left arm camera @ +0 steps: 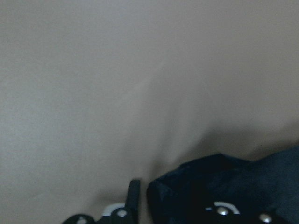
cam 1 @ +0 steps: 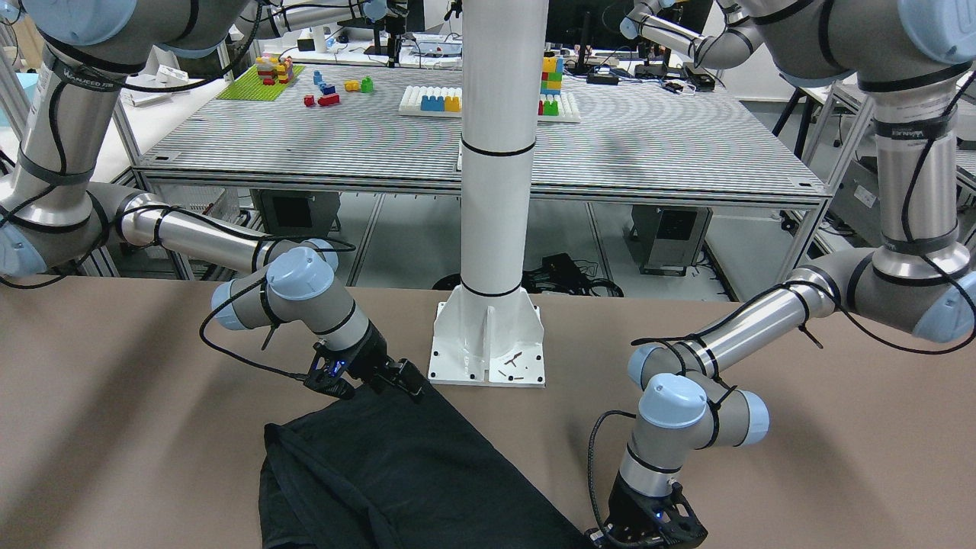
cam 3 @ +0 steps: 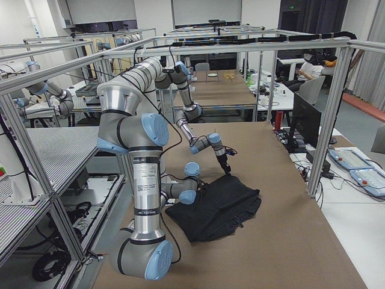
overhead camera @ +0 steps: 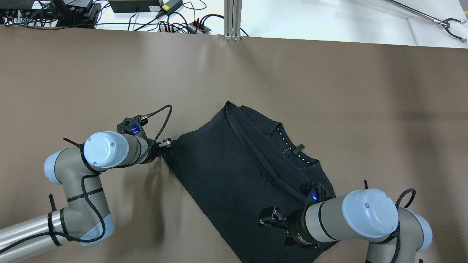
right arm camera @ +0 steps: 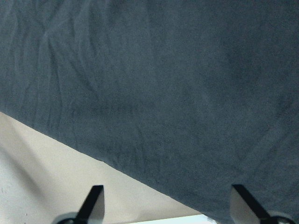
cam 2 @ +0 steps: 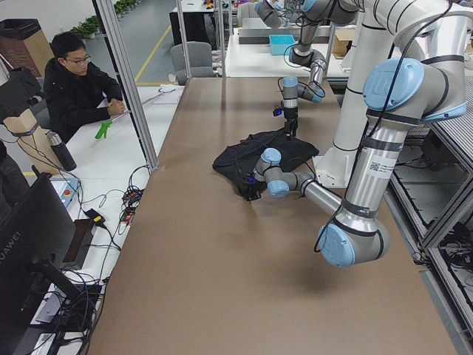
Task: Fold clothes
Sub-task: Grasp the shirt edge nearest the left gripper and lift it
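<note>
Silver arms (cam 1: 732, 339), pale-blue caps (cam 1: 301, 273), black cables (cam 1: 589, 465).

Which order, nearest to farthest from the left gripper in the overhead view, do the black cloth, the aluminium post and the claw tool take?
Measured from the left gripper:
1. Black cloth: its left corner lies right at the gripper.
2. Aluminium post: far edge, in the middle.
3. Claw tool: far right corner of the view.

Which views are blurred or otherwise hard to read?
Left wrist view: dim and out of focus, the black garment a shapeless dark mass. Right wrist view: sharp, wrinkles visible. Front-facing view: moiré ripples on the striped table behind. Overhead view: crisp, shadows soft.
</note>
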Controlling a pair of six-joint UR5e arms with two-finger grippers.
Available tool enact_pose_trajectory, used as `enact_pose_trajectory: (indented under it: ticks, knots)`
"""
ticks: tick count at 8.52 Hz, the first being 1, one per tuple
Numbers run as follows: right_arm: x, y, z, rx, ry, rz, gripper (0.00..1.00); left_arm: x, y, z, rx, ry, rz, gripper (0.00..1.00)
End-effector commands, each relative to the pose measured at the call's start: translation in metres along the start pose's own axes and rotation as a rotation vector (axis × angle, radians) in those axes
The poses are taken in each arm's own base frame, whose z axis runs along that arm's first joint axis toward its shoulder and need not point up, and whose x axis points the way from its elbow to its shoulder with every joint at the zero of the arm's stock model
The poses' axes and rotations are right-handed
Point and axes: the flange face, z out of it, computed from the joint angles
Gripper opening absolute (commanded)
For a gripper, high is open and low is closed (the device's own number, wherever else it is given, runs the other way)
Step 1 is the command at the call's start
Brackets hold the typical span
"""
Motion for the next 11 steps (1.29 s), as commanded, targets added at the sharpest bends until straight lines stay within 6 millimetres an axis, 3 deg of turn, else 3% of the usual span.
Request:
enact_pose_trajectory:
  ticks: [1, 3, 6, 7, 9, 11]
  knots:
    - [-0.001, -0.003, -0.001, 0.005, -0.003, 0.002, 0.95, -0.002, -0.001, 0.005, 0.004, -0.012, 0.01, 0.0]
    - [-0.001, -0.005, -0.003, 0.01, -0.003, 0.005, 0.95, -0.001, -0.027, -0.006, 0.01, -0.013, 0.02, 0.0]
    - [-0.002, -0.004, -0.004, 0.008, -0.009, 0.002, 0.95, -0.004, -0.096, -0.024, 0.041, -0.035, 0.107, 0.0]
    - [-0.005, -0.005, -0.005, 0.025, -0.019, 0.001, 0.95, 0.003, -0.127, -0.014, 0.067, -0.055, 0.109, 0.0]
    - [-0.012, -0.017, -0.007, 0.17, -0.074, -0.019, 0.95, 0.08, -0.213, 0.014, 0.088, -0.093, 0.088, 0.0]
    - [-0.011, -0.023, -0.006, 0.222, -0.079, -0.054, 0.95, 0.172, -0.244, 0.041, 0.111, -0.13, 0.074, 0.0]
